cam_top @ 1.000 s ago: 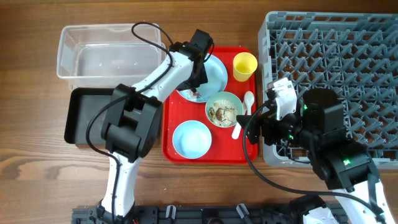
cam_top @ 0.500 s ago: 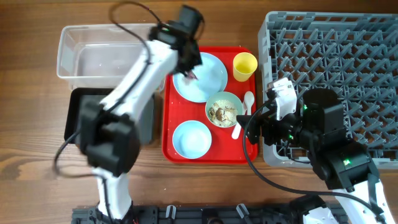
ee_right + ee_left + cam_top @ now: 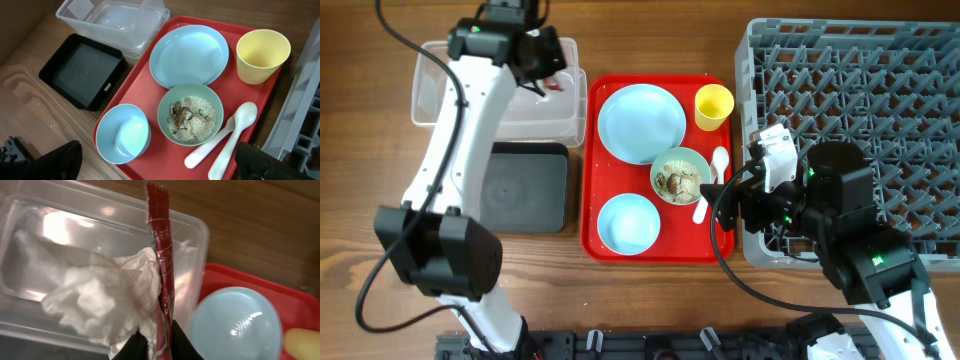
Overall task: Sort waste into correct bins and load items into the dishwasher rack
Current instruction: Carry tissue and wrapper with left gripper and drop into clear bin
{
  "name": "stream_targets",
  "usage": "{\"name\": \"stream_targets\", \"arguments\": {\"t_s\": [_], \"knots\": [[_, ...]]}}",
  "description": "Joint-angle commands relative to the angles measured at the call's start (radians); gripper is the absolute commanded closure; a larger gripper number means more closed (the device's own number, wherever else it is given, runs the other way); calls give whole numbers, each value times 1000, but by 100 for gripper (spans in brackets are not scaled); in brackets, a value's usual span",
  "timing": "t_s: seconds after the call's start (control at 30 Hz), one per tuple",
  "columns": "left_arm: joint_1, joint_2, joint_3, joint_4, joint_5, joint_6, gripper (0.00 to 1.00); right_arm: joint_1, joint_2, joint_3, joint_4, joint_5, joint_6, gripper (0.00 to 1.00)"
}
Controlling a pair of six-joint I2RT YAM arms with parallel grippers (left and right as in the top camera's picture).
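Trash-sorting step here. In the left wrist view, our left gripper (image 3: 157,348) at the bottom edge is starting to let go of the wrapper (image 3: 162,255), and the tissue (image 3: 95,295) looks caught in with it. Both hang over the tub (image 3: 197,235), upper left of the overhead view. Next we'd just finish releasing so they drop inside. Our right gripper (image 3: 159,167) sits spread wide, holding nothing, near the green bowl (image 3: 190,120), whose rice isn't binned yet.

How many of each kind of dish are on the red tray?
Plate: 1
Bowls: 2
Cup: 1
Spoons: 2
Total: 6
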Motion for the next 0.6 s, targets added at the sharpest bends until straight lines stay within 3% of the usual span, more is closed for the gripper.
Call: {"name": "stream_targets", "arguments": {"t_s": [0.0, 0.13, 0.23, 0.4, 0.57], "knots": [[60, 86, 5, 21, -22, 48, 62, -6, 8, 23, 6, -16, 8, 0], [91, 137, 5, 37, -21, 48, 29, -6, 14, 23, 5, -16, 8, 1], [94, 144, 5, 37, -21, 48, 13, -6, 17, 23, 5, -16, 8, 0], [94, 135, 5, 50, 14, 57, 7, -6, 19, 23, 6, -16, 7, 0], [64, 119, 5, 49, 210, 159, 7, -6, 21, 23, 8, -16, 8, 0]]}}
